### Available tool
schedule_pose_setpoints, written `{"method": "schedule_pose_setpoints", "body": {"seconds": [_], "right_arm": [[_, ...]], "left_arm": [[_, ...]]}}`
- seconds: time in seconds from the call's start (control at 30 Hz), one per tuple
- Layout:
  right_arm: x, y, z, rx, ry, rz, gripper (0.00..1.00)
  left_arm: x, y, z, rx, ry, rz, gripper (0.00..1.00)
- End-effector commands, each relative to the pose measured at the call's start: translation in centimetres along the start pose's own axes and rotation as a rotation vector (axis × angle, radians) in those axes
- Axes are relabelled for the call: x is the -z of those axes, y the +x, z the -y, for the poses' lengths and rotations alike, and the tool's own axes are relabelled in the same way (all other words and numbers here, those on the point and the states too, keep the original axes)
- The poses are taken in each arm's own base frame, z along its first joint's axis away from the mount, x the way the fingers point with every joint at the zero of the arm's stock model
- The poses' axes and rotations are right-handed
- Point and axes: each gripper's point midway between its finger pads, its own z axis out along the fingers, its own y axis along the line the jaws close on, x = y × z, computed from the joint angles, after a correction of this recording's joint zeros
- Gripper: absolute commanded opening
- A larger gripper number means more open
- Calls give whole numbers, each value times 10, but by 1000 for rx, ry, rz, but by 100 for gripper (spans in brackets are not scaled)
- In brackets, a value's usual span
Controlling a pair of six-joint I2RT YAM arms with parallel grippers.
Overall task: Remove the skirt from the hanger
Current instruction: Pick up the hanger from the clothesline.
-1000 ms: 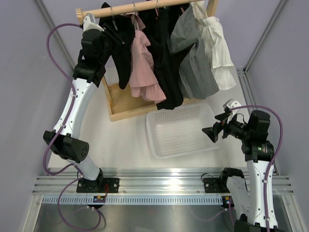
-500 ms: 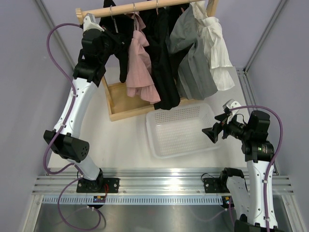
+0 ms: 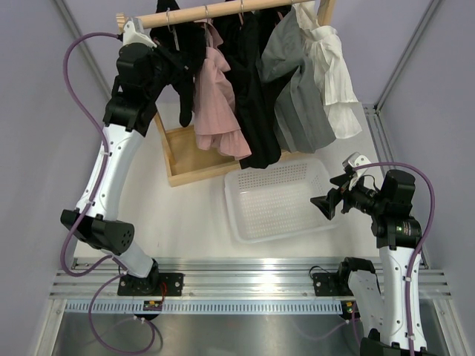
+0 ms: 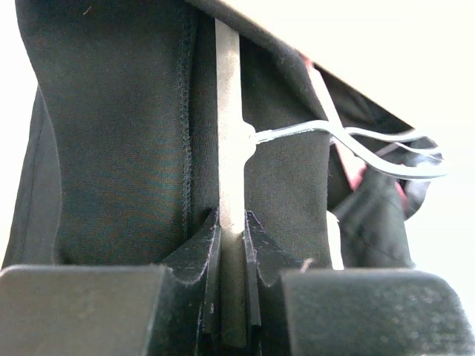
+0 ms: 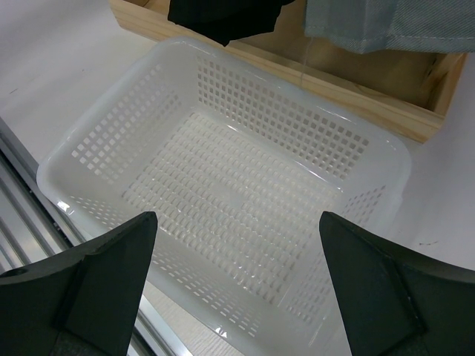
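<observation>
- Early stage: the black skirt hangs on its hanger at the far-left end of the wooden rail, and nothing lies in the white basket.
- The left gripper is clamped on the hanger's pale bar. The right gripper gapes, holding nothing, beside the basket.
- Left to do: free the skirt.
- Count: one rail, one basket, at least five hung garments.

No readable text, labels or numbers in any view.
Checked the black garment, hanger, hanging clothes, white basket and wooden crate: all plain. The small circuit board by the left arm's base is too small to read.
</observation>
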Motion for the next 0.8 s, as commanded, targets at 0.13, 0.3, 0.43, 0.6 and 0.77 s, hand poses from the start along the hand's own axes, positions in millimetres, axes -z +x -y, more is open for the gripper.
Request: {"method": "schedule_pose_setpoints", "body": {"seconds": [0.13, 0.3, 0.43, 0.6, 0.77], "right_arm": [[3, -8, -6, 38, -23, 27, 99], [3, -8, -9, 42, -38, 30, 99], [3, -7, -12, 47, -59, 30, 100], [3, -5, -16, 50, -80, 28, 100], [4, -6, -33, 56, -185, 40, 99]], "left_arm": [[40, -50, 63, -18, 186, 108, 0], [49, -38, 48, -22, 149, 84, 0], [68, -27, 35, -40, 129, 68, 0], [81, -3, 15, -68, 106, 17, 0], [109, 9, 5, -105, 103, -15, 0]]}}
